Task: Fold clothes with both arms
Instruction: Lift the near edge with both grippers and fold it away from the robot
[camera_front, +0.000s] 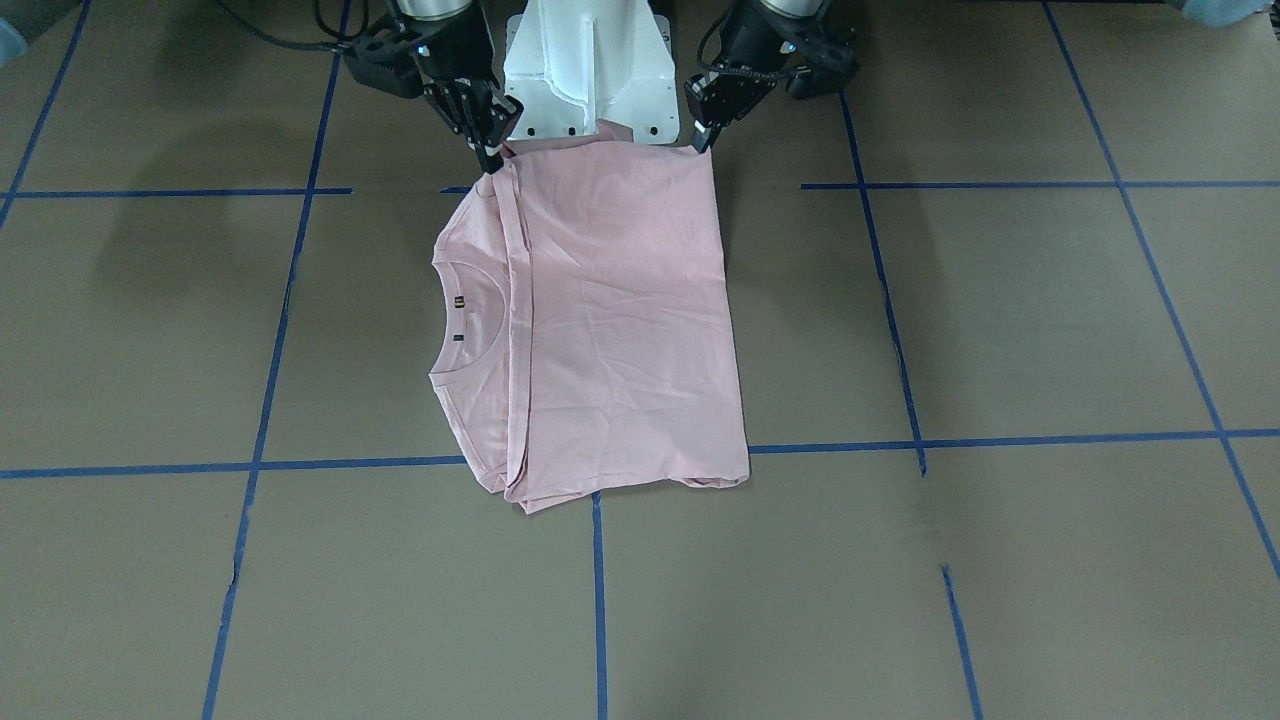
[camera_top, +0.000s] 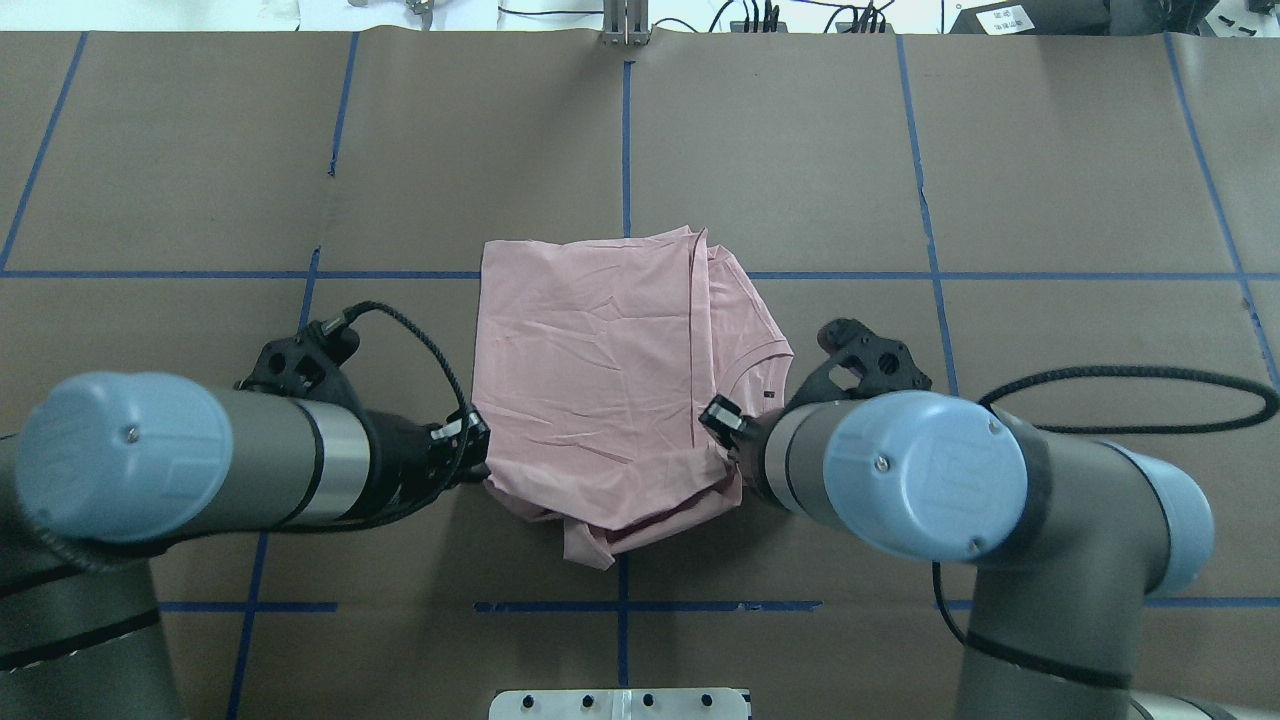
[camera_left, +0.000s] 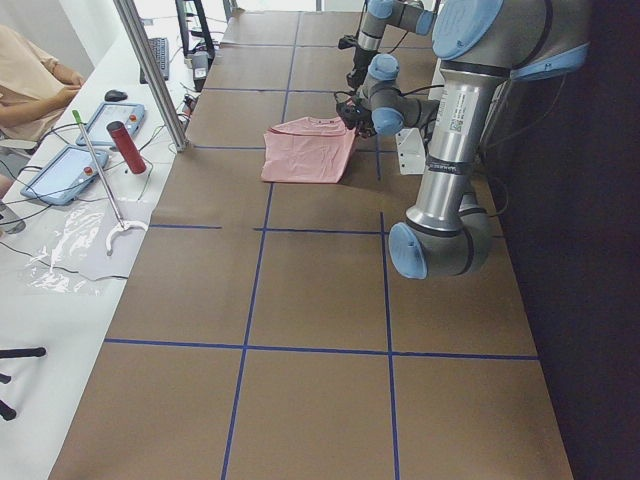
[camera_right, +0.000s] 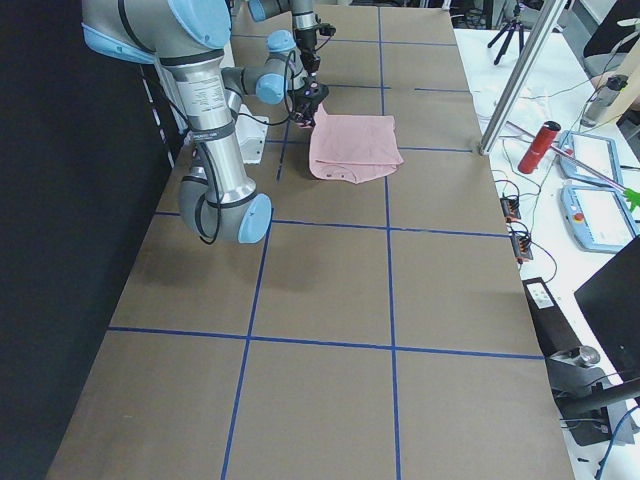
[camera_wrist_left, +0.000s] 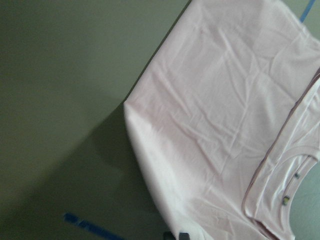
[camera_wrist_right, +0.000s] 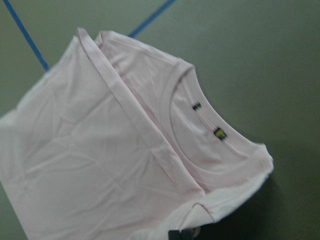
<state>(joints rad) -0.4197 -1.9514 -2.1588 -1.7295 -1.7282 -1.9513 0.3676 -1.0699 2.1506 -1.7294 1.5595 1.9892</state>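
Observation:
The pale pink T-shirt (camera_front: 620, 320) (camera_top: 590, 370) lies folded on the brown table with its plain back up. Its ribbed collar (camera_front: 470, 320) (camera_wrist_right: 200, 125) peeks out on my right side. The edge nearest my base is raised off the table. My left gripper (camera_front: 703, 140) (camera_top: 478, 445) is shut on one corner of that edge. At the other corner, beside the collar, my right gripper (camera_front: 490, 160) (camera_top: 722, 420) is shut on the cloth. Both wrist views look down on the shirt (camera_wrist_left: 225, 110) (camera_wrist_right: 100, 160), with only fingertips (camera_wrist_left: 184, 235) at the bottom edge.
The white pedestal base (camera_front: 590, 70) stands just behind the lifted edge. Blue tape lines (camera_front: 600, 600) grid the table. A side bench holds tablets and a red bottle (camera_left: 125, 147) (camera_right: 540, 147). A metal post (camera_left: 150, 70) rises at the table's far edge.

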